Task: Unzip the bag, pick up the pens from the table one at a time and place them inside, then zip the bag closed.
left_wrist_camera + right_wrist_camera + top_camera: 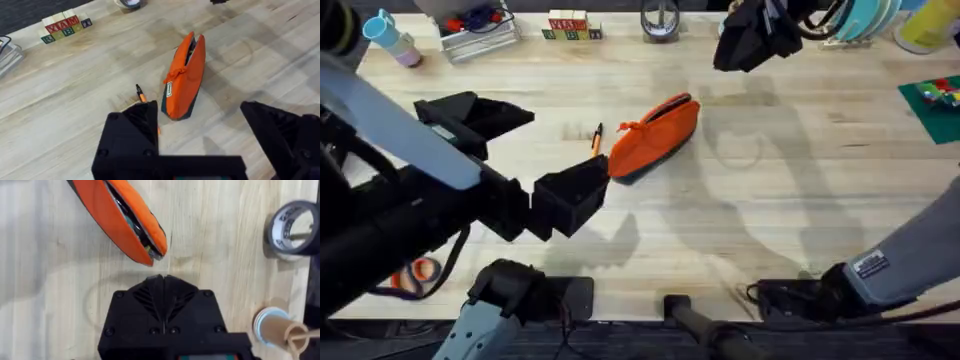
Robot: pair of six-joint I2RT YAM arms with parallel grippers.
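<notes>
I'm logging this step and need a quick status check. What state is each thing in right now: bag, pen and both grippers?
bag: zipper open, lying on the table, gap along its top visible in the right wrist view.
pen: on the table beside the bag, not yet inside.
left gripper: open, empty, above the table near the pen.
right gripper: shut, empty, just off the bag's end.

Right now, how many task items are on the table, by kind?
Bag: 1, the orange bag, zipper partly open.
Pens: 1, an orange pen lying beside the bag.
Total: 2.
The left hand is open above the pen; the right hand is shut near the bag's end.
</notes>
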